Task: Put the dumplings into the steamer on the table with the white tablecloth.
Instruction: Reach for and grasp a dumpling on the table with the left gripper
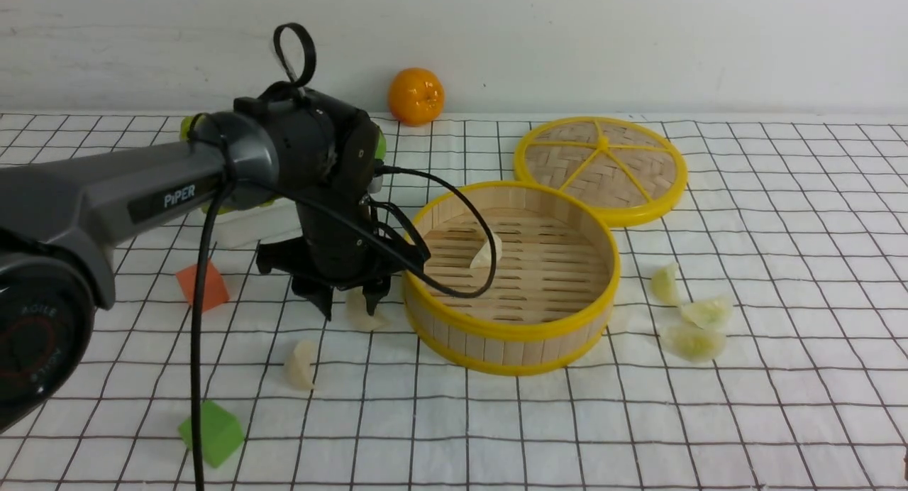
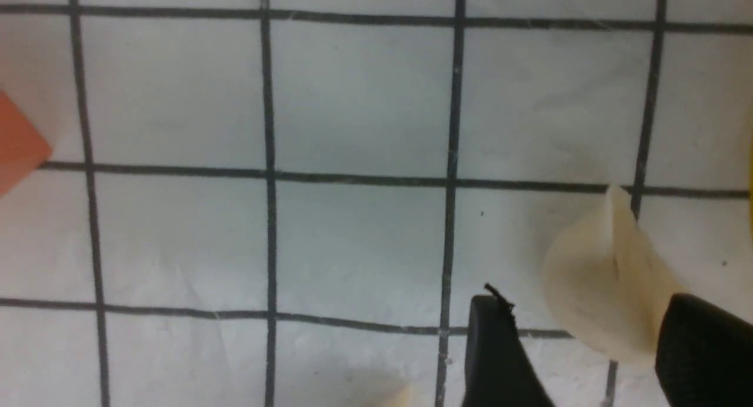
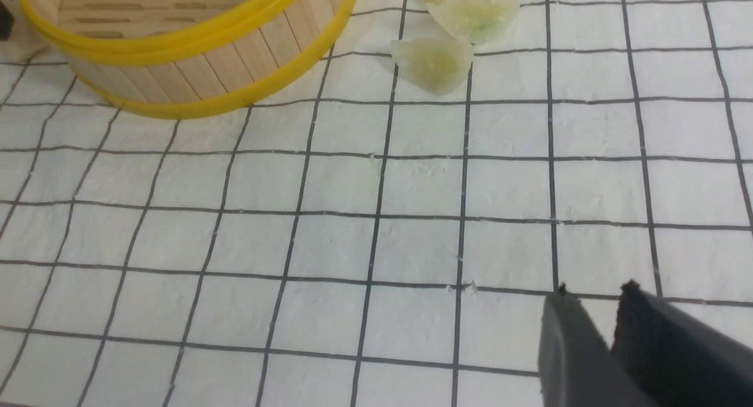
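Counted, front view: three white dumplings (image 1: 486,252) (image 1: 362,310) (image 1: 300,365), three greenish dumplings (image 1: 665,284) (image 1: 707,311) (image 1: 694,342), one steamer basket (image 1: 511,329), one woven lid (image 1: 601,168), one orange (image 1: 416,96), two blocks (image 1: 202,285) (image 1: 211,431), one orange-red and one green.

My table (image 1: 816,193) lies under a white tablecloth (image 1: 638,434) ruled in black squares. On it stand the steamer (image 1: 511,367), the lid (image 1: 600,166) just behind it, an orange (image 1: 416,96) by the wall, an orange cube (image 1: 202,285) and a green cube (image 1: 213,431) on my left. Two cream dumplings (image 1: 301,365) lie left of the steamer, three greenish dumplings (image 1: 694,342) right of it.
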Action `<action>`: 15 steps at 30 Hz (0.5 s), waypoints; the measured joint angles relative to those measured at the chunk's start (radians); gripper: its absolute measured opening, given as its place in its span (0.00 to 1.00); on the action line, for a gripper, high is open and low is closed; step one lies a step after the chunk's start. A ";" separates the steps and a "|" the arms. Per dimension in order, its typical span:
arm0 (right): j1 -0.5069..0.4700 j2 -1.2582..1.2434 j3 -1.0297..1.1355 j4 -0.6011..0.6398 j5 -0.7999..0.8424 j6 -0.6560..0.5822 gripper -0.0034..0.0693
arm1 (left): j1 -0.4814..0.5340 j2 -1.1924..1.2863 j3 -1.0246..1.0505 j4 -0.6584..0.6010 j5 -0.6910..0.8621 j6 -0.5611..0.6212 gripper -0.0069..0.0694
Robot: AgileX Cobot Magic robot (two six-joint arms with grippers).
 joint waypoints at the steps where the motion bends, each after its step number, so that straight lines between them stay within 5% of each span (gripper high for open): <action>1: 0.000 0.000 0.000 0.000 0.000 0.000 0.22 | 0.000 0.001 0.000 0.000 -0.007 -0.010 0.56; 8: 0.000 0.000 0.000 0.024 0.000 0.000 0.22 | 0.000 0.031 0.000 -0.002 -0.053 -0.076 0.47; 15: 0.000 0.000 0.000 0.027 0.000 0.000 0.23 | 0.000 0.040 -0.002 0.016 -0.059 -0.006 0.39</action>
